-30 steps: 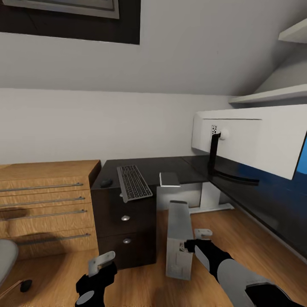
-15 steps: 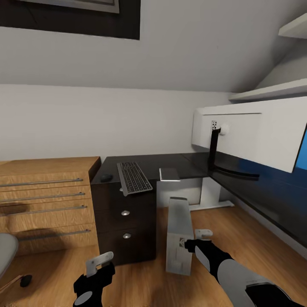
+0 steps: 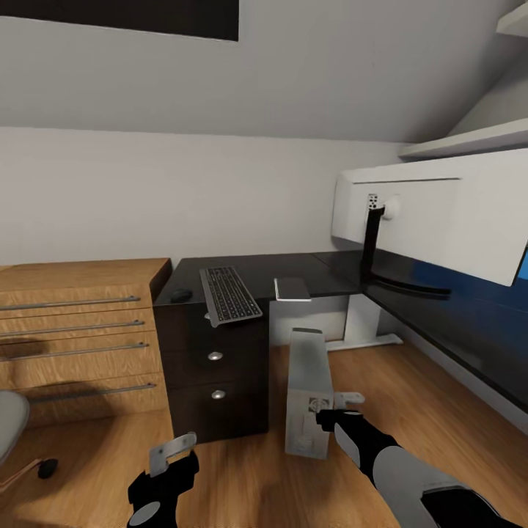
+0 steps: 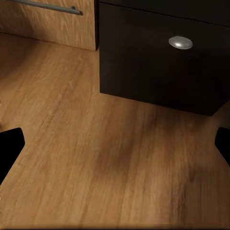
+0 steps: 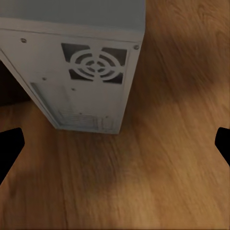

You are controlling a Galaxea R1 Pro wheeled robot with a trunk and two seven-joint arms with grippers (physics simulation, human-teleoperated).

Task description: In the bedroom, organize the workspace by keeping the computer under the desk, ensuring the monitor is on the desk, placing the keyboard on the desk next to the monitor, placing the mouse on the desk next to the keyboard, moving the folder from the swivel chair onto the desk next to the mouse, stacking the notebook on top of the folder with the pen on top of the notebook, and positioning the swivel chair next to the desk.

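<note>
The computer [image 3: 308, 392] stood upright on the wood floor [image 3: 242, 477] just beside the table's drawer block [image 3: 214, 378], its fan-grilled rear panel facing the right gripper [image 3: 339, 409], whose fingers were spread wide and held nothing, one close by the case. On the black table [image 3: 257, 275] lay the keyboard [image 3: 229, 295], the mouse [image 3: 181, 295] beside it, and the notebook [image 3: 292, 288] at the edge. The monitor [image 3: 440, 216] stood further right. The left gripper [image 3: 174, 453] hovered over bare floor, fingers wide apart.
</note>
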